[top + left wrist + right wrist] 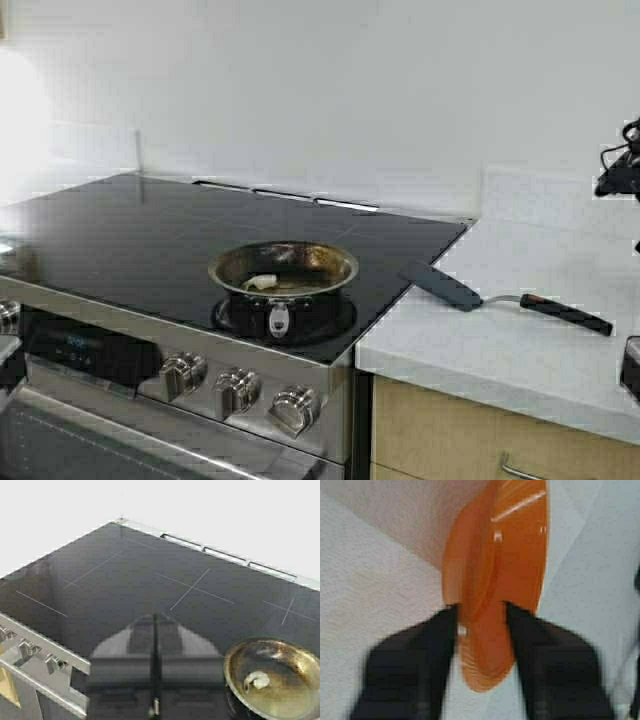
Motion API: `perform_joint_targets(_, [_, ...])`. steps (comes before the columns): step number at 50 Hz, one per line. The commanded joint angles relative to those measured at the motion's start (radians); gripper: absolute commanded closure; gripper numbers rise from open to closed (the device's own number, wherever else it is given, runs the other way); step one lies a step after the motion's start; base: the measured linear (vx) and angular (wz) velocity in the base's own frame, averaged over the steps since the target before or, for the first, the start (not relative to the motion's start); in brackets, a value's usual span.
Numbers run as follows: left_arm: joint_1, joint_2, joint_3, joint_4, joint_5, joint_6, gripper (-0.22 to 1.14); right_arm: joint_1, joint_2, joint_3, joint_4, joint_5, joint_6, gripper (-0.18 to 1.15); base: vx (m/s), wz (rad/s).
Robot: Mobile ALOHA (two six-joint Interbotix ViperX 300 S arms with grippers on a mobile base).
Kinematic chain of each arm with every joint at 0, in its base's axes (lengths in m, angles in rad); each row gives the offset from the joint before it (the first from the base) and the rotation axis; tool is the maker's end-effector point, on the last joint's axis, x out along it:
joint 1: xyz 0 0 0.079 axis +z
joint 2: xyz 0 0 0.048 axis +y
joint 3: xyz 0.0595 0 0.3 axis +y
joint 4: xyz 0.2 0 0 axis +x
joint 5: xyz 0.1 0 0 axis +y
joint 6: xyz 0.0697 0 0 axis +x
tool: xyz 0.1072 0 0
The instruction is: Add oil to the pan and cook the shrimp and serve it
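Observation:
The steel pan stands on the front right burner of the black cooktop, its stub handle toward me. A pale piece of shrimp lies in it, and it also shows in the left wrist view inside the pan. My left gripper is shut and empty, high above the cooktop just left of the pan. My right gripper is opening around the rim of an orange bowl on the white counter. The oil jug is out of view.
A black spatula with a dark handle lies on the white counter right of the stove. Part of my right arm shows at the far right edge. Stove knobs line the front panel.

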Motion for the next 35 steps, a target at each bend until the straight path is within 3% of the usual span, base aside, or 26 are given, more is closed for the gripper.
perform_joint_targets(1, [0.002, 0.011, -0.009, -0.002, -0.008, 0.002, 0.89, -0.008, -0.060, -0.020, 0.057, -0.017, -0.034, -0.03, 0.00, 0.00])
perform_joint_targets(11, [0.002, 0.011, -0.009, -0.002, -0.008, 0.002, 0.89, -0.009, -0.109, -0.015, 0.167, -0.061, -0.169, -0.03, 0.00, 0.00])
perform_joint_targets(35, [0.002, 0.011, -0.009, -0.002, -0.008, -0.002, 0.89, -0.057, -0.175, -0.046, 0.646, -0.063, -0.592, -0.03, 0.00, 0.00])
